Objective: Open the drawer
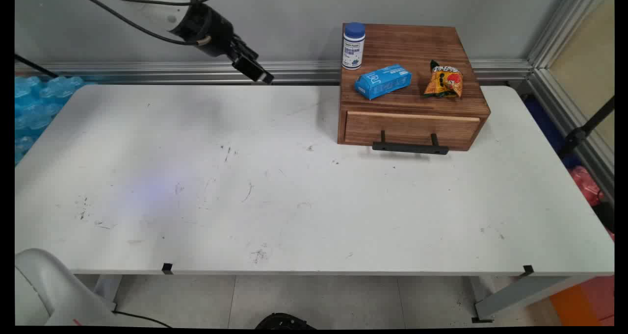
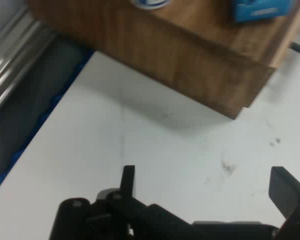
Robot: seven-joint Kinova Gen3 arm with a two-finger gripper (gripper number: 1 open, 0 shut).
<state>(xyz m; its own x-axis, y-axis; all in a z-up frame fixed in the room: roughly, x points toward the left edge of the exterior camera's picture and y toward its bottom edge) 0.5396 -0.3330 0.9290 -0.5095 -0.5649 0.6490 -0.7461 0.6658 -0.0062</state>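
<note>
My black gripper (image 1: 262, 76) hangs above the table's far edge, left of a wooden drawer box (image 1: 409, 113), and holds nothing. In the hand view the gripper (image 2: 205, 182) is open, its two fingers (image 2: 128, 179) wide apart over bare white table, with the box's side (image 2: 190, 65) ahead. On top of the box stand a white bottle with a blue cap (image 1: 353, 45), a blue packet (image 1: 382, 81) and an orange snack bag (image 1: 444, 80). The drawer is closed, its black handle (image 1: 410, 147) facing the near side.
The white table (image 1: 274, 192) stretches from the box to the near edge. An aluminium rail (image 1: 171, 71) runs along the wall behind. Blue wrapped items (image 1: 34, 103) lie off the table's left end. A red object (image 1: 586, 184) sits on the floor at right.
</note>
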